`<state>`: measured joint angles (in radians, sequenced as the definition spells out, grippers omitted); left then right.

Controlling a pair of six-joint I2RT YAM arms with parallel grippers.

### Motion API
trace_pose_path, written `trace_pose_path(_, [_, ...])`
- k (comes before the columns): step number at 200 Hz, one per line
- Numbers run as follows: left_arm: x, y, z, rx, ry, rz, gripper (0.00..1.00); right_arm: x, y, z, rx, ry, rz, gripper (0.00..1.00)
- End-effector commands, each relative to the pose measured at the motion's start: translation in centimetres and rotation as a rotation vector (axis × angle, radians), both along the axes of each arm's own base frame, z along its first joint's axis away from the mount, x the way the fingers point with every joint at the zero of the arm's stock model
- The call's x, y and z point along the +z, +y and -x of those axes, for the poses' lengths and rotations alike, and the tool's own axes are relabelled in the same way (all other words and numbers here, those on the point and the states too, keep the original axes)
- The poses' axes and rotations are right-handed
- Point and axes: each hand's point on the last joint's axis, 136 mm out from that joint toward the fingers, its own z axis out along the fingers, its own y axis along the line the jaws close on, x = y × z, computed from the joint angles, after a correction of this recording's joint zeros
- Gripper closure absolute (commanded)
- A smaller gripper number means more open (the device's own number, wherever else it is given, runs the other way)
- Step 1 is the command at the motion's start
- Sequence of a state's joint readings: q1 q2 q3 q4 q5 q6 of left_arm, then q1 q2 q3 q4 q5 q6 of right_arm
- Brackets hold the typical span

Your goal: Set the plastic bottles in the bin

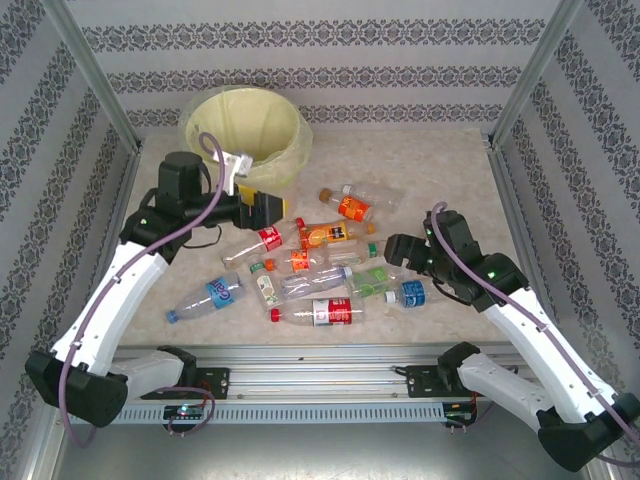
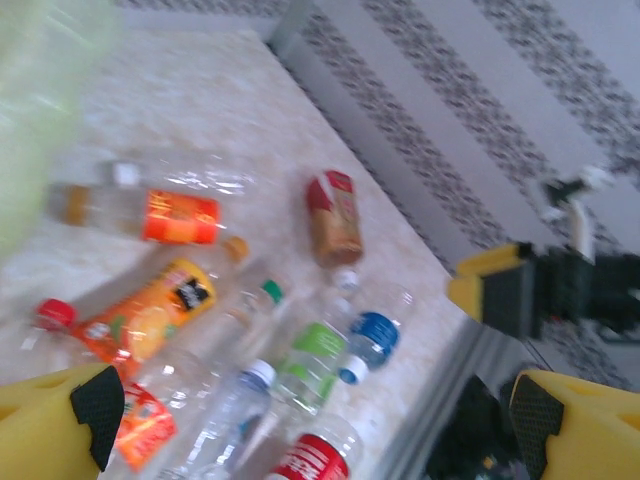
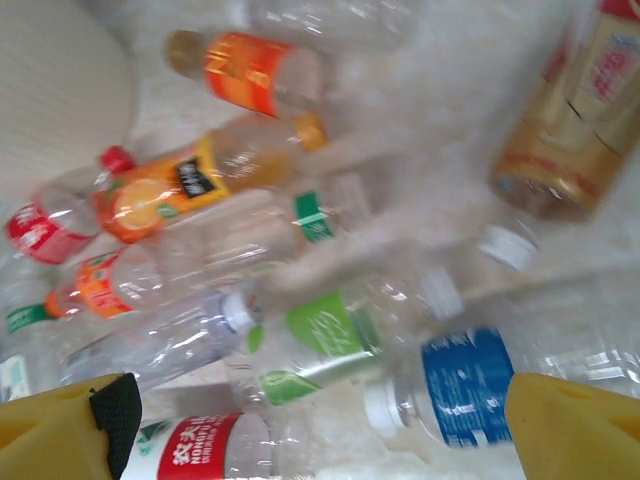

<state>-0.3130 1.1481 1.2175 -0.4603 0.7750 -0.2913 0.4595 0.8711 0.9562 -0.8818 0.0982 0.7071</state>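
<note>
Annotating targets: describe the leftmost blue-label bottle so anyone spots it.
Start at the round cream-white bin, far left. Toward the near edge lies a clear plastic bottle with a blue label, leftmost of all; the other blue-labelled bottle lies far to its right.

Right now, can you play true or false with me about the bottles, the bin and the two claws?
1. All the plastic bottles are inside the bin. False: many bottles lie on the table.
2. The bin stands at the far side of the table, left of the middle. True.
3. The left claw is squeezing a bottle. False: it is open and empty, close to the bin.
4. The right claw is open over the bottles. True.
5. A blue-labelled bottle lies close to the right claw. True.
</note>
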Motion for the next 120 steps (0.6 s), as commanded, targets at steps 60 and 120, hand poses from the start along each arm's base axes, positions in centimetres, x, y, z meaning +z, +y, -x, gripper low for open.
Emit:
trace_pose_path(60, [1.3, -4.1, 6.2, -0.307, -0.335, 0.102, 0.0, -6.5, -6.2, 2.8, -0.429, 0.228, -0.121, 0.07])
trace_pose_path(120, [-0.3, -5.1, 7.8, -0.352, -0.349, 0.068, 0.0, -11.3, -7.3, 2.9, -0.588, 0.32, -0.228, 0.09])
